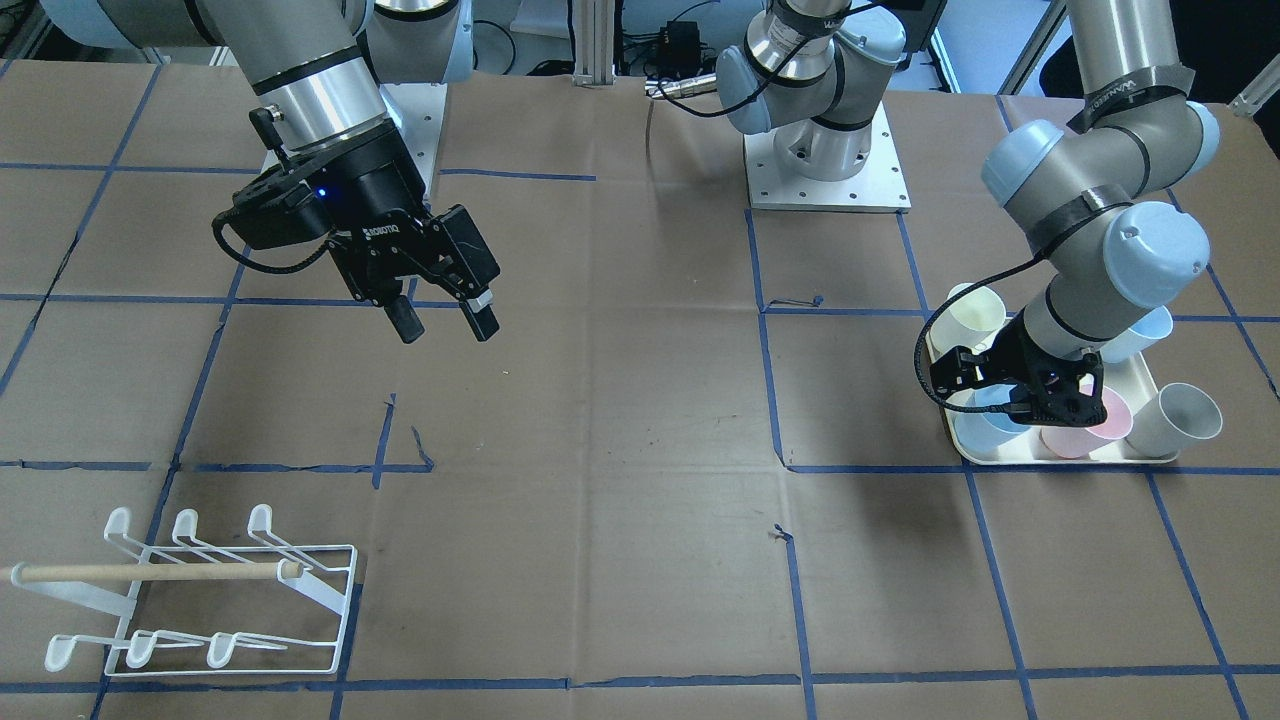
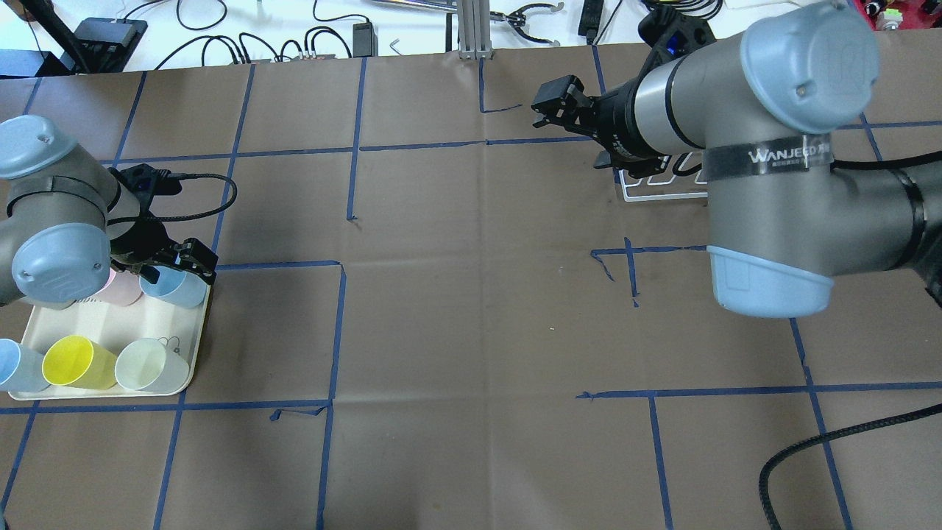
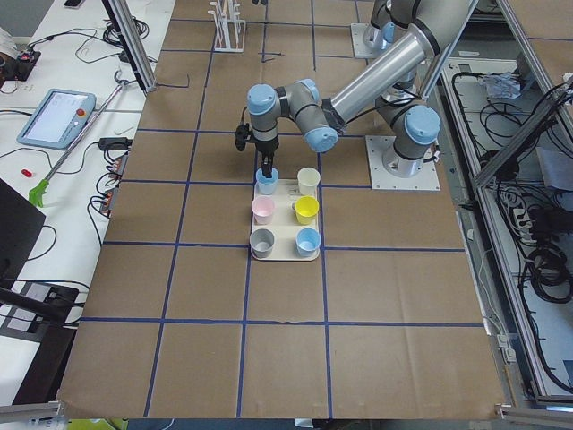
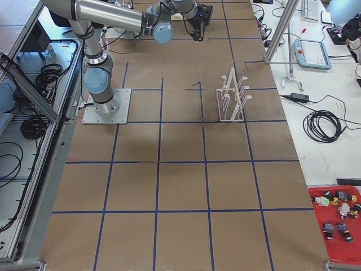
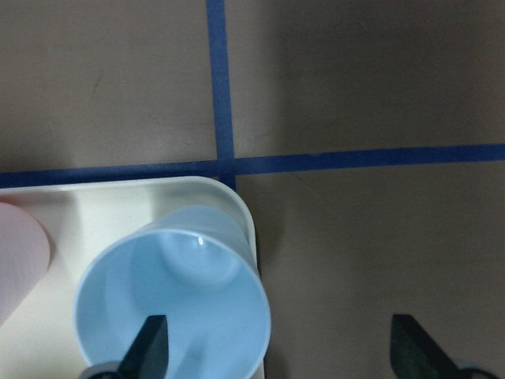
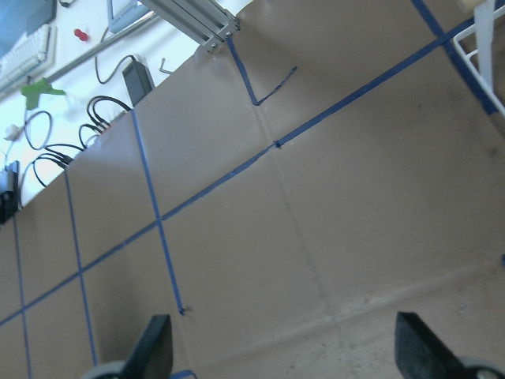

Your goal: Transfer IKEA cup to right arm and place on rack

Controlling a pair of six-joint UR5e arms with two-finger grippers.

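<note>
A light blue cup stands in the corner of a cream tray at the table's left end. My left gripper is open and low over it. One finger is inside the cup's rim and the other is well outside, above the table. The same cup also shows in the overhead view. My right gripper is open and empty, held above bare table. The white wire rack with its wooden dowel stands at the far right, partly hidden behind the right arm in the overhead view.
On the tray are also a pink cup, a yellow cup, a pale cup and another blue cup. Brown paper with blue tape lines covers the table. Cables and tools lie beyond its far edge.
</note>
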